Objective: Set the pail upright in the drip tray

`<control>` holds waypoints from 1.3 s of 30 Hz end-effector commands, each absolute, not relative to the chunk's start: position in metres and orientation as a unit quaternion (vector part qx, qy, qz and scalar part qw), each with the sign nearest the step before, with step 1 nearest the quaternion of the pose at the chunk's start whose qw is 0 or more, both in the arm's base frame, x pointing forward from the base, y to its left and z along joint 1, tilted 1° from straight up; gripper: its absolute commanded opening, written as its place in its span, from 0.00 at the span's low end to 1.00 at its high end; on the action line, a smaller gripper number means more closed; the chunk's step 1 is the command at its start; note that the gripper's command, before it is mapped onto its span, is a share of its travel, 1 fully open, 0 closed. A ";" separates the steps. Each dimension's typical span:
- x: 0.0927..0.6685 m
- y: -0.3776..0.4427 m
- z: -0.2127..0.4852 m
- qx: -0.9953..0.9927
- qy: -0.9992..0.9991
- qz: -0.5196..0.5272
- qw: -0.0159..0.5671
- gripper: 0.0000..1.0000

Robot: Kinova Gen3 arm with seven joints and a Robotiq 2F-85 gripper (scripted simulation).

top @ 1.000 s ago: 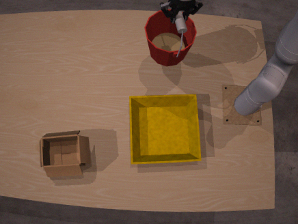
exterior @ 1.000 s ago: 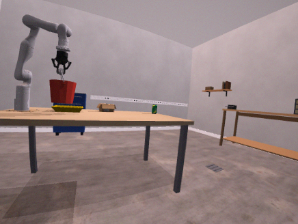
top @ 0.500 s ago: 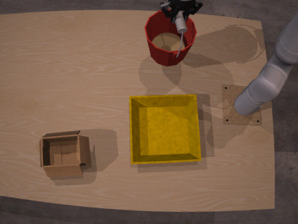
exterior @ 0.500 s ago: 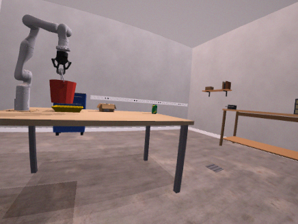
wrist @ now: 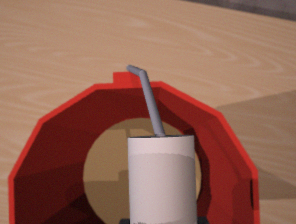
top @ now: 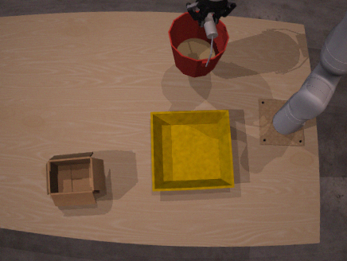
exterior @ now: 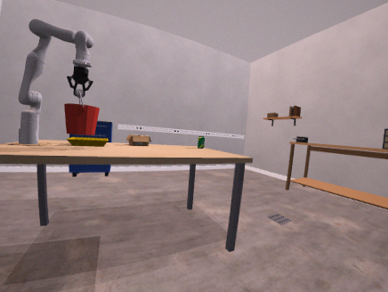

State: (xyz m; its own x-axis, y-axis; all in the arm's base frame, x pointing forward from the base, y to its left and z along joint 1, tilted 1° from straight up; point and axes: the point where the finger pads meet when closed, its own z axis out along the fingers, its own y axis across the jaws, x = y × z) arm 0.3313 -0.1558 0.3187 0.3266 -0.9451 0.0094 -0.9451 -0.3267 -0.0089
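Note:
The red pail (top: 187, 64) (exterior: 81, 119) (wrist: 55, 150) hangs upright in the air over the far part of the table, beyond the yellow drip tray (top: 191, 114) (exterior: 87, 141) and not over it. My gripper (top: 209, 21) (exterior: 80, 93) is shut on the white grip (top: 210, 28) (wrist: 160, 175) of the pail's wire handle, right above the pail's mouth. In the wrist view I look straight down into the pail, and its tan bottom shows in the middle. The tray is empty and lies flat on the table.
An open cardboard box (top: 76, 197) (exterior: 139, 140) stands on the table's near left. My arm's base (top: 294, 115) stands on a small plate (top: 267, 107) to the right of the tray. A green can (exterior: 201, 141) stands on the table, past the cardboard box.

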 end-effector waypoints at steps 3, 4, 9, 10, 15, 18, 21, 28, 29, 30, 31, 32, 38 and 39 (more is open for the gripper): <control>0.330 -0.154 0.321 -0.816 0.578 -0.005 0.004 0.10; 0.330 -0.154 0.321 -0.816 0.578 -0.005 0.004 0.10; 0.330 -0.154 0.321 -0.816 0.578 -0.005 0.004 0.10; 0.330 -0.154 0.321 -0.816 0.578 -0.005 0.004 0.10; 0.330 -0.154 0.321 -0.816 0.578 -0.005 0.004 0.10; 0.330 -0.153 0.321 -0.816 0.578 -0.005 0.004 0.10; 0.329 -0.152 0.321 -0.815 0.579 -0.005 0.004 0.10; 0.329 -0.150 0.321 -0.812 0.584 -0.005 0.004 0.10; 0.329 -0.149 0.321 -0.811 0.585 -0.005 0.004 0.10; 0.329 -0.149 0.320 -0.811 0.585 -0.005 0.004 0.10; 0.329 -0.148 0.320 -0.811 0.585 -0.005 0.004 0.10; 0.329 -0.147 0.320 -0.811 0.585 -0.005 0.004 0.10; 0.329 -0.142 0.320 -0.811 0.585 -0.006 0.004 0.10; 0.329 -0.141 0.320 -0.811 0.585 -0.007 0.004 0.10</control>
